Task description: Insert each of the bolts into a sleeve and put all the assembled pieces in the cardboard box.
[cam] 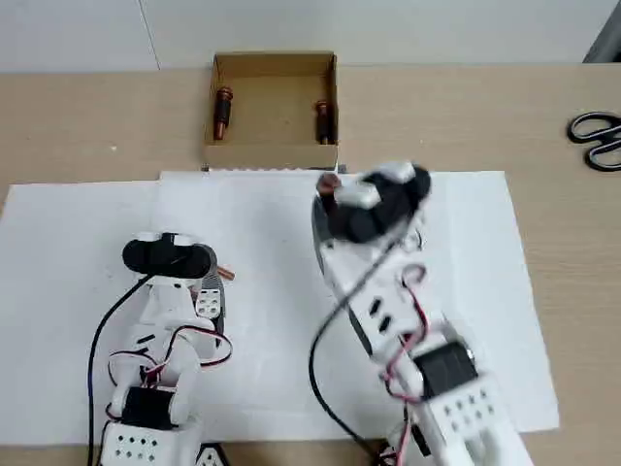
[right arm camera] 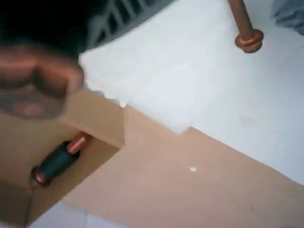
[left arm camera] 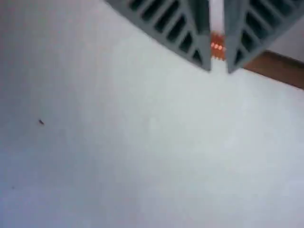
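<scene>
The cardboard box (cam: 275, 155) stands at the back middle with two assembled pieces inside, one at its left (cam: 223, 112) and one at its right (cam: 323, 120). My right gripper (cam: 327, 190) hangs just in front of the box's front right corner, shut on a copper-brown piece (cam: 328, 182), which looms blurred (right arm camera: 33, 85) in the right wrist view above the box wall (right arm camera: 95, 121). Whether it carries a sleeve I cannot tell. My left gripper (left arm camera: 218, 66) is low over the paper at the front left, nearly shut and empty, with a copper bolt (left arm camera: 217, 46) lying on the paper just beyond its fingers.
White paper (cam: 485, 252) covers the middle of the wooden table (cam: 87, 116). Black scissors (cam: 597, 139) lie at the far right edge. The right wrist view also shows the bolt near the left gripper across the paper.
</scene>
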### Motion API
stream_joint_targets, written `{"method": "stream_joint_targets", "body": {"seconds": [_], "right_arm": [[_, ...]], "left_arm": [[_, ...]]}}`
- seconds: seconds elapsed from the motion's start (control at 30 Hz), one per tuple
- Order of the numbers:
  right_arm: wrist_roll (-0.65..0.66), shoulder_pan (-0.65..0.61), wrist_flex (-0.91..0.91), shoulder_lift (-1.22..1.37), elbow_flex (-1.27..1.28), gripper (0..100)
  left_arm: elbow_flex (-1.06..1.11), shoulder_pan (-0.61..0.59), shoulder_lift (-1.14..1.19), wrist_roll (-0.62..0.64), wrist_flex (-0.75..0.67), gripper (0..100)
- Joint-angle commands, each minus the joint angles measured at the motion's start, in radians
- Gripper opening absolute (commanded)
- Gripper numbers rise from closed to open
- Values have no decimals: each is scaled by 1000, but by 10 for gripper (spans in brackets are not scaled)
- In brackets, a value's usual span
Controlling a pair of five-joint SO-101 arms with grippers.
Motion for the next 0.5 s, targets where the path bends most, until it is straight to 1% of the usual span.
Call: {"method": "stream_joint_targets", "body": {"seconds": [0.0,0.13,0.47], "right_arm": [[-11,8,-84,170,-164,3],[-11,7,-128,335,-272,3],[-12,7,-128,734,-618,3]], "left_arm": [[-2,-3,-8,-6,-25,6],[-2,-3,-8,-6,-25,6],[-2,-3,-8,-6,-25,6]]}}
